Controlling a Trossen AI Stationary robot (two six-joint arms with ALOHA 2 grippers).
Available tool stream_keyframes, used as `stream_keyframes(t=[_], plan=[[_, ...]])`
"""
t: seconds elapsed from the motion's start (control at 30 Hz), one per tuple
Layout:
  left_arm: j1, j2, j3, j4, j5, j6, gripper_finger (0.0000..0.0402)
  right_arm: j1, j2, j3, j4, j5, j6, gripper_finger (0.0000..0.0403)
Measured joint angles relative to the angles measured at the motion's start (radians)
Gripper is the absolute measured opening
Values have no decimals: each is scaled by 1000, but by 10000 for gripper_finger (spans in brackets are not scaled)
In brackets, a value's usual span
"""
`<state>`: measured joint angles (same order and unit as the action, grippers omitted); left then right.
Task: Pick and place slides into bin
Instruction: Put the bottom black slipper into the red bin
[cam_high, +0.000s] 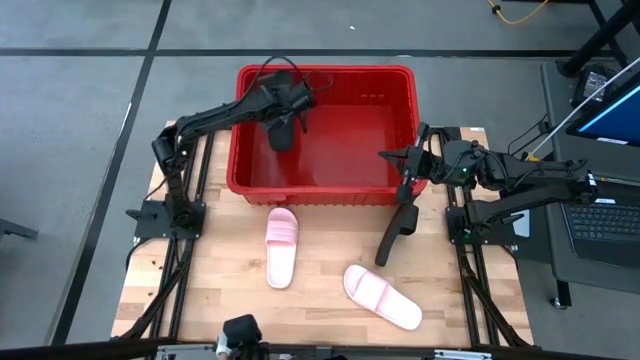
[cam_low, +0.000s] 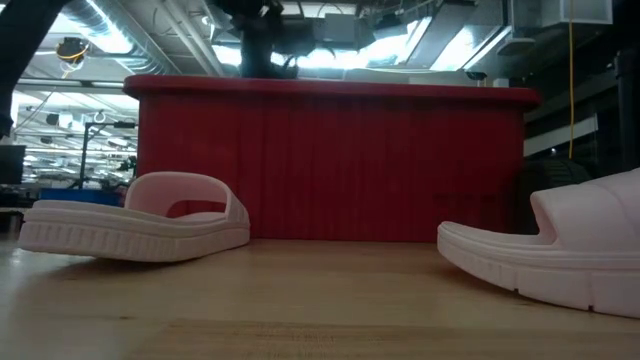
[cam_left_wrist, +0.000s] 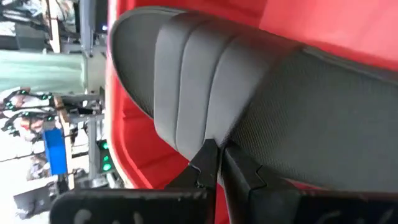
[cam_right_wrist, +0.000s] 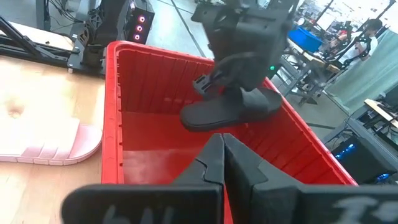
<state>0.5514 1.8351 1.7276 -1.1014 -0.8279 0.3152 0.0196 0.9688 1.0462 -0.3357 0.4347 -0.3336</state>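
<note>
The red bin (cam_high: 322, 190) stands at the table's far middle. My left gripper (cam_high: 283, 115) is over the bin's left half, shut on a black slide (cam_high: 281, 137), which also shows in the right wrist view (cam_right_wrist: 231, 112). My right gripper (cam_high: 392, 158) is shut above the bin's right rim, with nothing between its fingers (cam_right_wrist: 221, 149). A second black slide (cam_high: 394, 232) stands on edge by the bin's near right corner, below the right arm. What holds it up is hidden. Two pink slides (cam_high: 281, 246) (cam_high: 382, 296) lie sole down on the table. My left gripper pinches the black slide's ribbed strap (cam_left_wrist: 198, 134) between its two fingers, at the strap's edge. The fingers come from above, pointing down. The slide hangs below them, roughly level with its sole down, lifted clear above the bin's floor (cam_right_wrist: 161, 155).
The pink slides lie on the wooden table (cam_high: 330, 245) near of the bin; they fill the low view's left (cam_low: 140, 215) and right (cam_low: 560, 255) in front of the bin's wall (cam_low: 330, 160). A laptop (cam_high: 605, 215) and cables stand off the table's right.
</note>
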Motion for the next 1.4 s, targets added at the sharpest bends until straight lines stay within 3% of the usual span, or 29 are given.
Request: stream_keyframes(t=[0.3, 1.17, 1.4], plan=[[-21, -62, -155, 24, -15, -17, 3, 0, 0, 0, 1, 0, 15, 6], [9, -99, -166, 85, 114, -54, 3, 1, 0, -1, 1, 0, 16, 6], [19, -99, -301, 173, 66, -28, 3, 1, 0, -1, 1, 0, 15, 6]])
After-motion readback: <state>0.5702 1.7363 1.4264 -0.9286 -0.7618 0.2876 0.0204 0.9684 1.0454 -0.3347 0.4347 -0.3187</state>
